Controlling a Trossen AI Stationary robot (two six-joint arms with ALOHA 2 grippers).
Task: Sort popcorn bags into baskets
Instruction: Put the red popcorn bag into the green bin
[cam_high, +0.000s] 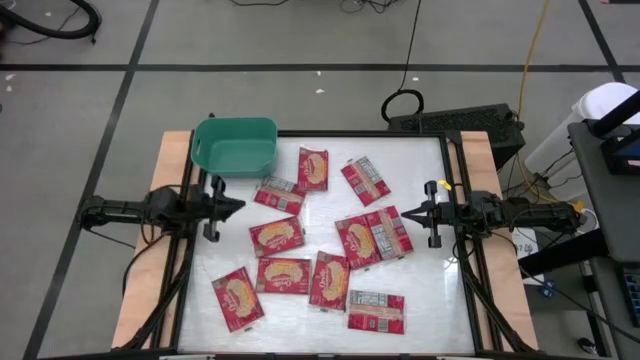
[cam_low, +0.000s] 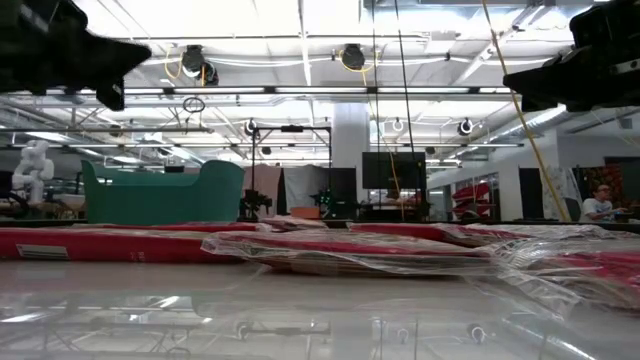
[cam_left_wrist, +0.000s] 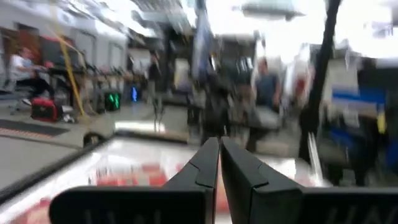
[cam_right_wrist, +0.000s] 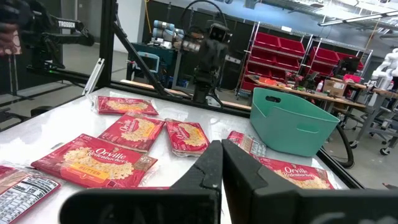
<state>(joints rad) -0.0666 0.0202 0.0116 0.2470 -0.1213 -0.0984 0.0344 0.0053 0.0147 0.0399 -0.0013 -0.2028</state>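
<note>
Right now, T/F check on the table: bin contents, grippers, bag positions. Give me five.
1. The bin holds bags. False: it looks empty.
2. Both grippers are shut. True: left gripper and right gripper hold nothing.
3. All bags lie on the table. True.
4. The bin sits nearer the right gripper. False: nearer the left.
5. A bag is stacked on the bin's rim. False: none touches it.

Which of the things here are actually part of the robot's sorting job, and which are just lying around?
Part of the job:
- popcorn bags, red packets scattered over the table, none in the bin yet
- teal basket at the table's far left corner
- left gripper and right gripper, both shut and empty, at opposite table edges

Just lying about:
- black cable on the floor
- shelves with red bins in the room
</note>
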